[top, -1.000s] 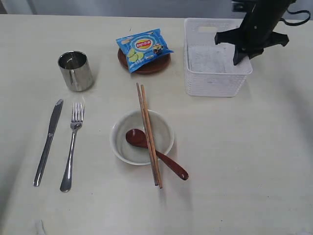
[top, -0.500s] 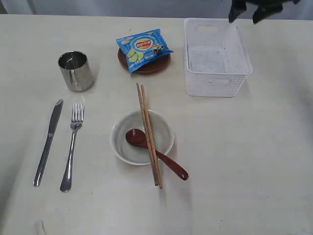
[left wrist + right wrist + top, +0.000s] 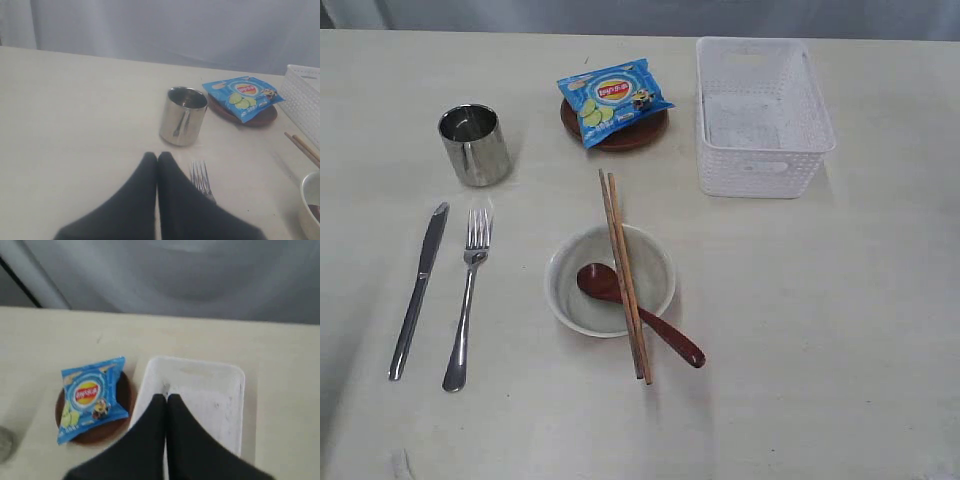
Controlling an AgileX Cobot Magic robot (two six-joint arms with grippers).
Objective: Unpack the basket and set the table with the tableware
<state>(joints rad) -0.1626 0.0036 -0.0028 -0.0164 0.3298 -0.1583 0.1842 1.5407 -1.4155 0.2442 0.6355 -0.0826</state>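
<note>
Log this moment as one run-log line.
basket: empty | bowl: on table, spoon in it, chopsticks across | knife, fork, cup: on table | left gripper: shut | right gripper: shut

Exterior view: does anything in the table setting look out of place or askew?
Yes. A blue snack packet lies on the round brown plate, covering most of it. Two wooden chopsticks lie across the pale grey-white bowl, crossing the dark red spoon.

Chopsticks (image 3: 624, 277) lie across bowl (image 3: 565, 290) — spoon (image 3: 597, 281) inside.
</note>
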